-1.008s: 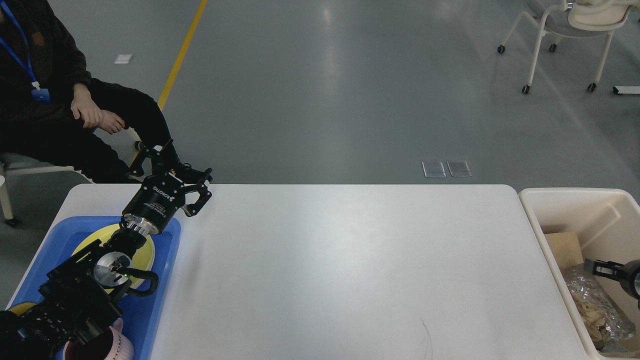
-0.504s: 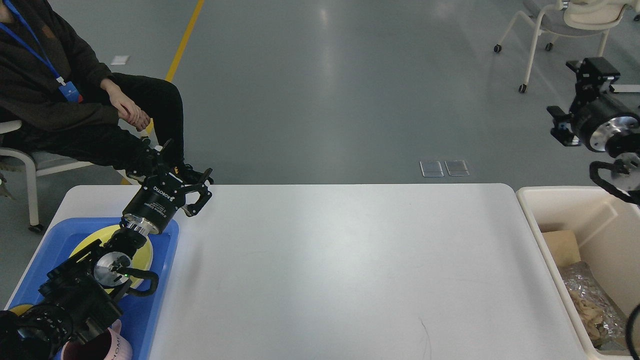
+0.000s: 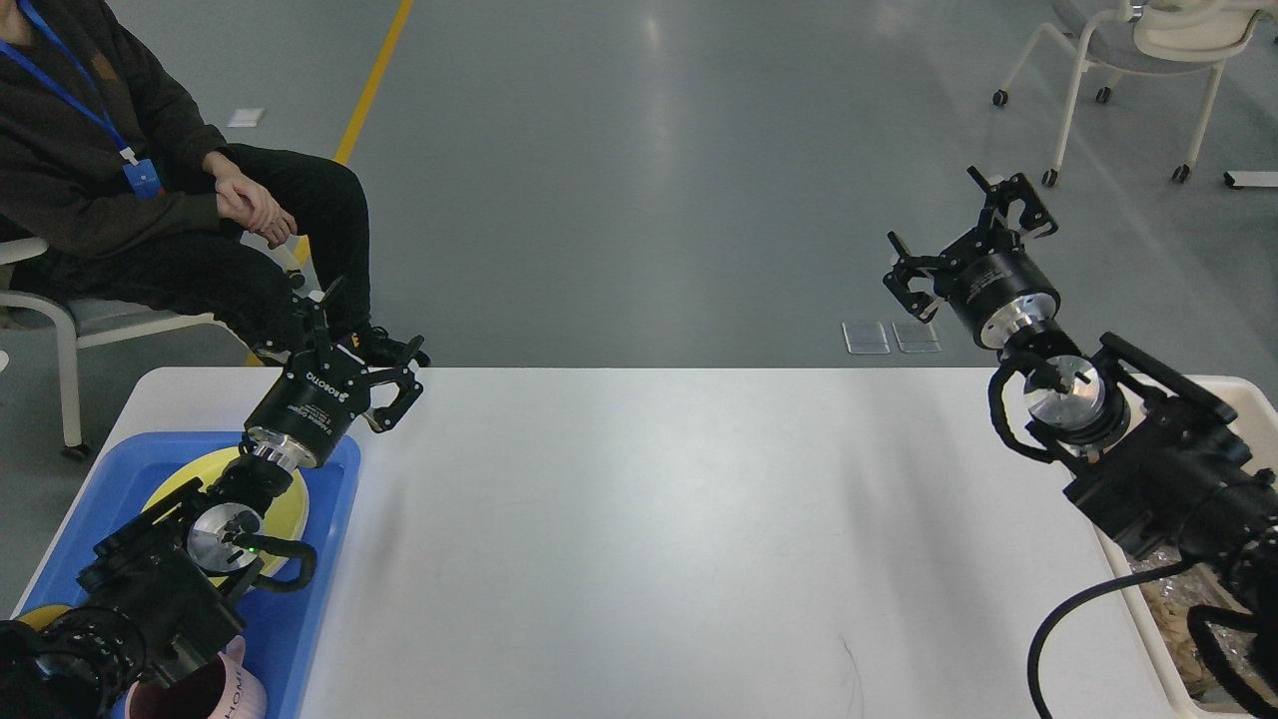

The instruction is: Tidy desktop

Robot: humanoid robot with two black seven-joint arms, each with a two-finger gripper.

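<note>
Swinging in from the right edge, the right gripper now hangs above and beyond the far right corner of the large white rectangular desktop, where half a second ago it was only partly in view at the frame's right border; a second ago it was low inside the beige plastic bin. Its two fingers are spread apart with nothing between them. That arm's black body now covers much of the bin, which stands just beside the desktop's right end.

Unmoved over both earlier frames, the left gripper hovers at the far left of the desktop, fingers released and empty, above the far edge of the blue plastic tray. A round yellow plate lies in the tray under the arm. Nearest the camera, a pink mug stands in the tray's corner.

The seated person in dark clothing has shifted posture at upper left.
</note>
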